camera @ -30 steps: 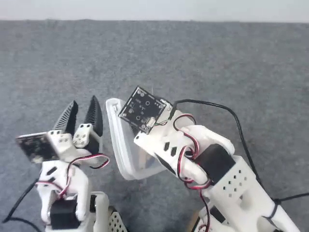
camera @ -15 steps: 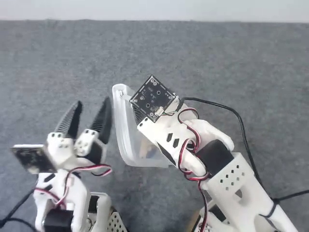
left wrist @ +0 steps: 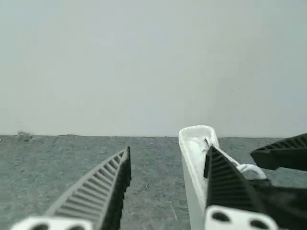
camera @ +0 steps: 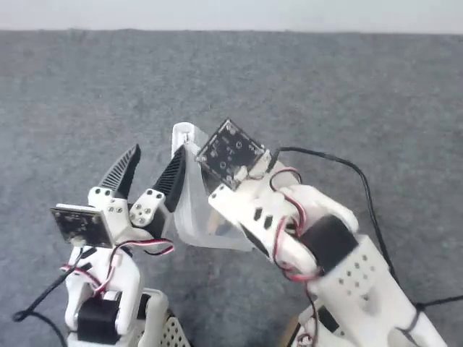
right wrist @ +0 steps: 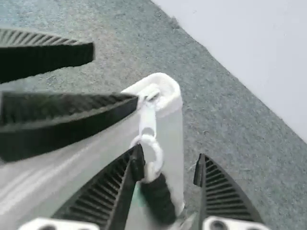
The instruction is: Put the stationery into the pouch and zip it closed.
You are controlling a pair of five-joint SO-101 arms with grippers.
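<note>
The translucent white pouch (camera: 189,195) stands tilted up on its edge between the two arms. In the right wrist view my right gripper (right wrist: 170,153) straddles the pouch (right wrist: 165,122) and holds it. One fingertip sits at the white zipper pull ring (right wrist: 149,149), which hangs from the pouch's end. A black pull tab hangs from the ring, outside the pouch wall. My left gripper (camera: 158,149) is open, with one finger (camera: 172,173) against the pouch's side. In the left wrist view the pouch end (left wrist: 194,141) rises beside that finger (left wrist: 223,182).
Grey carpet (camera: 347,94) covers the table on all sides, with a pale wall (left wrist: 153,62) beyond its far edge. A black cable (camera: 346,168) loops from the right arm (camera: 318,238) out to the right.
The right arm carried the pouch slightly away from the arm bases. The left gripper swung toward the pouch, bringing one finger against it.
</note>
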